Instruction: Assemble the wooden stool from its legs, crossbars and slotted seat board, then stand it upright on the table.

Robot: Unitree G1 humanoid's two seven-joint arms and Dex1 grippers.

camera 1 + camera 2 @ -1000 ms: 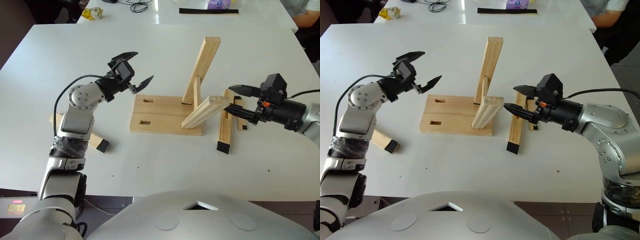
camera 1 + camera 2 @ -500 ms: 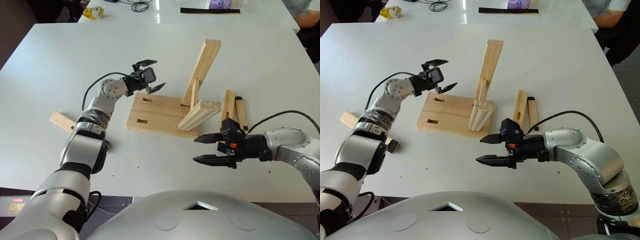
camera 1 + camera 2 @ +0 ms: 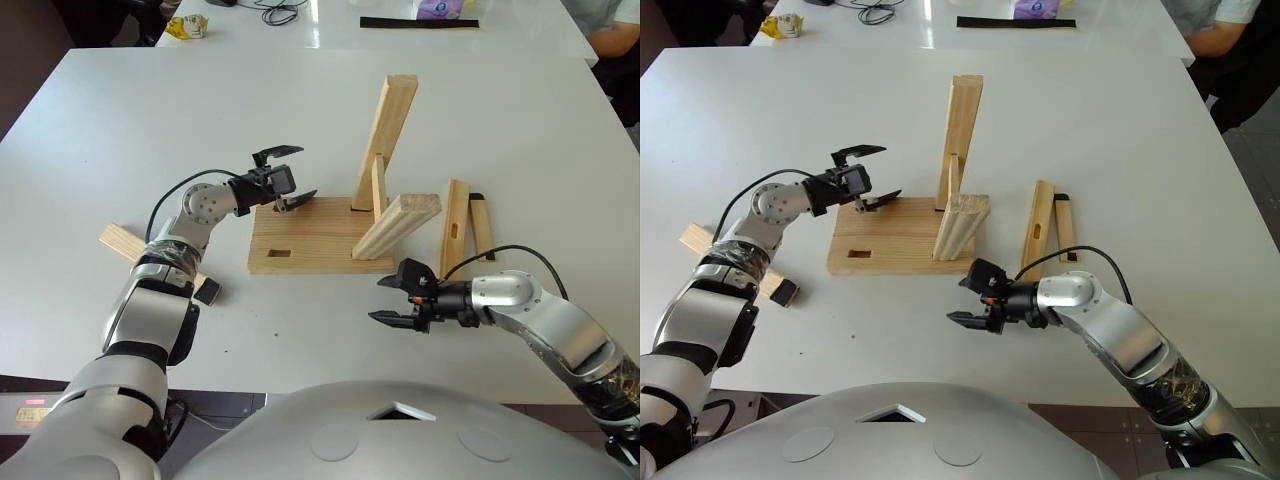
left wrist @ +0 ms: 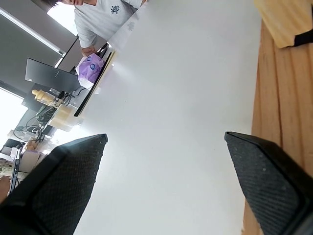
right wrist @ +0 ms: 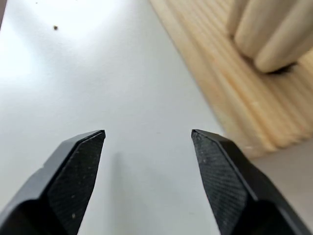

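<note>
my right claw (image 3: 378, 300) hangs partly open and empty, low over the desk. the tilted leg (image 3: 397, 225) on the seat board (image 3: 300, 240) lies just beyond it, slanting up to the right. my open, empty left claw (image 3: 305, 172) is farther off.

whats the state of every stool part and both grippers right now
seat board: lying flat on the table, near slot empty
tall leg: standing on the board, close to upright
leaning leg: tilted low over the board's right end
slotted bar: loose, flat on the table
left gripper: jaws open, empty
right gripper: jaws open, empty
</note>
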